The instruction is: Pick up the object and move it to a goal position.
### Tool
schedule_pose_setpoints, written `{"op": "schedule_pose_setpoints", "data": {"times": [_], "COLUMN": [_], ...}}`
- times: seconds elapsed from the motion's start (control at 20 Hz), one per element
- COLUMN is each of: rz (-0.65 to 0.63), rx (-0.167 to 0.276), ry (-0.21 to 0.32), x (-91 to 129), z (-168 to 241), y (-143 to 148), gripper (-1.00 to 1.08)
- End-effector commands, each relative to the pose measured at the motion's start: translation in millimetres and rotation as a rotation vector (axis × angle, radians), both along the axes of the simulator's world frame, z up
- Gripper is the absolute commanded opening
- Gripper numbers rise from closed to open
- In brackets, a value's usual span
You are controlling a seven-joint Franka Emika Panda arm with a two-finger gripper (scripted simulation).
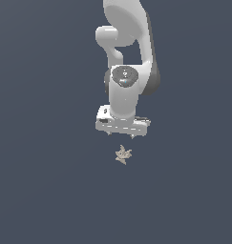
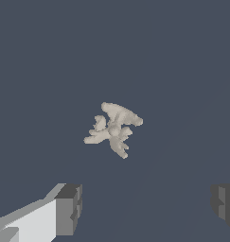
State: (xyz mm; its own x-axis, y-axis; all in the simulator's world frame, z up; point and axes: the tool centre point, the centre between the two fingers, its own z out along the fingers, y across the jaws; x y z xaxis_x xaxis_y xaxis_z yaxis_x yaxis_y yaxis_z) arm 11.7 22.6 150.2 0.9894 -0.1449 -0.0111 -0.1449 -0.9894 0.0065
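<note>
The spiky star-shaped object (image 1: 122, 155) (image 2: 114, 128) lay alone on the dark tabletop (image 1: 46, 190), its beige arms pointing several ways. Just above it hung the hand (image 1: 121, 135) (image 2: 145, 208), clear of the object, its fingers (image 2: 69, 208) spread wide with nothing between them, the white arm (image 1: 129, 52) rising behind the object.

Arm (image 1: 129, 57) cut off at exterior view's top edge; end effector (image 2: 145, 208) fingertips cropped in wrist view.

light: even, dim, flat sim render | shadows: none cast | glare: none | focus: sharp, low-res
</note>
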Motion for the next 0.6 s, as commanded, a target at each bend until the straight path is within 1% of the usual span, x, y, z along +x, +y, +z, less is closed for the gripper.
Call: {"op": "schedule_pose_setpoints", "data": {"times": [0.0,0.55], "rz": [-0.050,-0.306], "rx": [0.001,0.003], "ry": [-0.001,-0.009], "x": [5,30], "z": [-7,-42], "y": [2,11], "gripper": [1.00,1.00]}}
